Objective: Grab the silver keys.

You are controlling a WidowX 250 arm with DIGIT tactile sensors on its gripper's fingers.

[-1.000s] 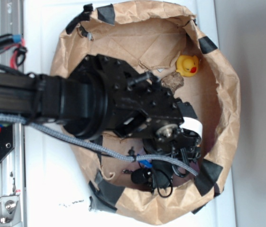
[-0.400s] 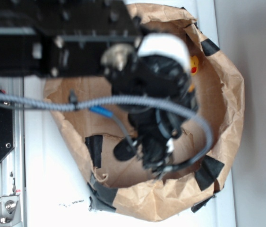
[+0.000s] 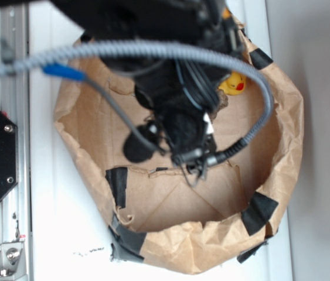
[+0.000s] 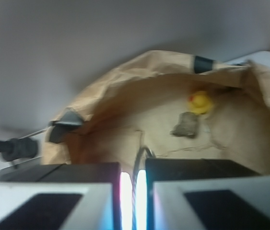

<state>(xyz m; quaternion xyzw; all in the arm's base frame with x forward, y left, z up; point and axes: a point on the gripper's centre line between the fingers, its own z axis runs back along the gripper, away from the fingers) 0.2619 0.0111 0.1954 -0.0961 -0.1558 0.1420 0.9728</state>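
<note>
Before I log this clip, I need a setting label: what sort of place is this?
Probably a lab test rig, not a home: a taped brown paper bin on a white surface, holding a rubber duck and a rock, with a cabled robot arm overhead.

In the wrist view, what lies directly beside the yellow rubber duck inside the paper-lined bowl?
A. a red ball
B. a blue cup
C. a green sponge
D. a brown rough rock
D: a brown rough rock lies just below-left of the yellow rubber duck on the brown paper lining.
</note>
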